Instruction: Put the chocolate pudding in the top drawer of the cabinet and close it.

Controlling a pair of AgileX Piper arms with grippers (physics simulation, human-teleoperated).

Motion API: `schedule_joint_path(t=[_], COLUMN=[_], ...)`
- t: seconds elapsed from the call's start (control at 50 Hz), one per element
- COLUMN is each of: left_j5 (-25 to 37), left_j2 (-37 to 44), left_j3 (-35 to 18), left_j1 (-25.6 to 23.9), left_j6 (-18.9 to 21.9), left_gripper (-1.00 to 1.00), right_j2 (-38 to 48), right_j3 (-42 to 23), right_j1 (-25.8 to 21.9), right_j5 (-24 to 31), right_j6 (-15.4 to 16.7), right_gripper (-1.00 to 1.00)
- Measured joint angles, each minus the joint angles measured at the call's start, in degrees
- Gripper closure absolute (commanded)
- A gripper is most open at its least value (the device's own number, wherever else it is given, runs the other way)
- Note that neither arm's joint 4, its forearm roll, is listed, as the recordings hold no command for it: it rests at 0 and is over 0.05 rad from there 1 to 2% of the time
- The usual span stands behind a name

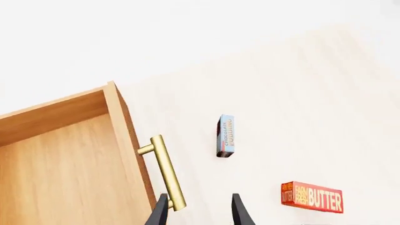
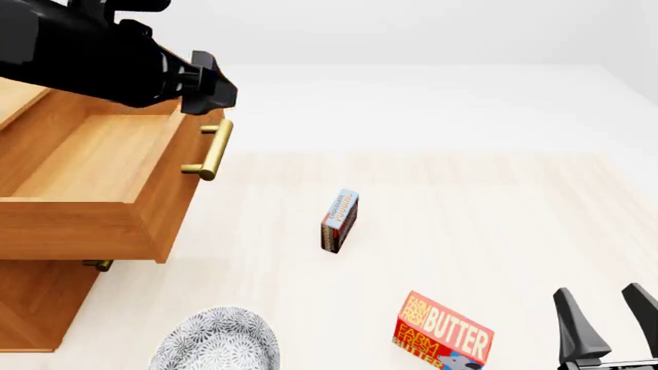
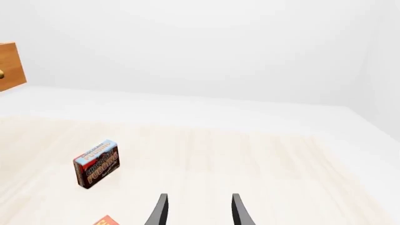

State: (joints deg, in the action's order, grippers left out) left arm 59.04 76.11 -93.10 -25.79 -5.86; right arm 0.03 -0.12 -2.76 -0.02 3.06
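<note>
Currently the light-brown wooden cabinet sits at the front view's left, with its upper wooden top drawer pulled well out. Drawer interior shows bare wood in both the front and left wrist views; nothing visible inside. Its brass bar handle faces the open table. Lower drawer looks pushed in, only a bit of its brass handle peeking out under the open one.

Pale wood-grain table has wide free surface right of the cabinet and toward the far edge.

Left black arm reaches over the drawer's far corner. Left gripper: fingers parted, nothing between them; one fingertip appears just beside the near end of the handle in the wrist view, contact unclear.

Right gripper is low at the near right, fingers spread and holding nothing, well apart from everything.

Grey speckled round dish at the near edge, just in front of the cabinet.

Red-and-yellow "BUTTER" box lies flat near the front, between dish and right gripper.

Small chocolate pudding box, light blue top, dark brown lower part, red edge, stands on its edge mid-table, right of the open drawer, apart from the butter and both grippers.
</note>
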Motion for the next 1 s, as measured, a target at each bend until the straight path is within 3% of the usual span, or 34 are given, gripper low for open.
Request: schedule_joint_path(t=[1.0], left_j5=[-13.50], left_j2=[3.89], left_j3=[9.15], left_j1=[-8.69], left_j6=[-4.41], left_gripper=[-1.00], right_j2=[0.00], right_j3=[0.07], right_j1=[0.25], right_j5=[0.09], right_j6=[-0.25], right_gripper=[-1.00])
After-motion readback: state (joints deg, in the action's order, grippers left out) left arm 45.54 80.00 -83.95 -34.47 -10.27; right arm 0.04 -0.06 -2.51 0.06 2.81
